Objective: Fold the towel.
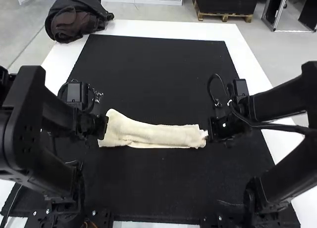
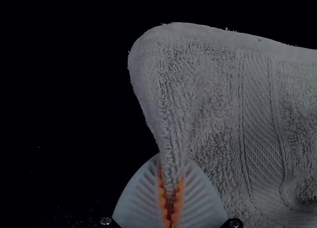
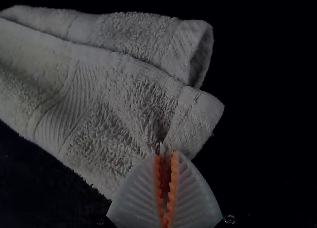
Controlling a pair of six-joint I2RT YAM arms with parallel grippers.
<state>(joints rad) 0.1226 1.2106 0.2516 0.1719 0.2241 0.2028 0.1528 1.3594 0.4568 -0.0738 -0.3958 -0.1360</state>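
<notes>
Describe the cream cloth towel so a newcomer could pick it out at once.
On the white table lies a large black mat. Near the mat's middle is a narrow cream terry towel, pinched at its ends by the white, ribbed left end effector and matching right end effector. Its pale strip stands apart from the dark fabric bundle on the table's far left corner.

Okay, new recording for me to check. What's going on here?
Two robot arms are working on folding a towel. It lies crosswise on the black mat in a long, narrow, uneven strip, wider toward the left arm. The left gripper is closed on the cloth at that wider end, and the right gripper pinches the opposite end near its edge. So both ends are held, and the fold is not yet neat.
</notes>
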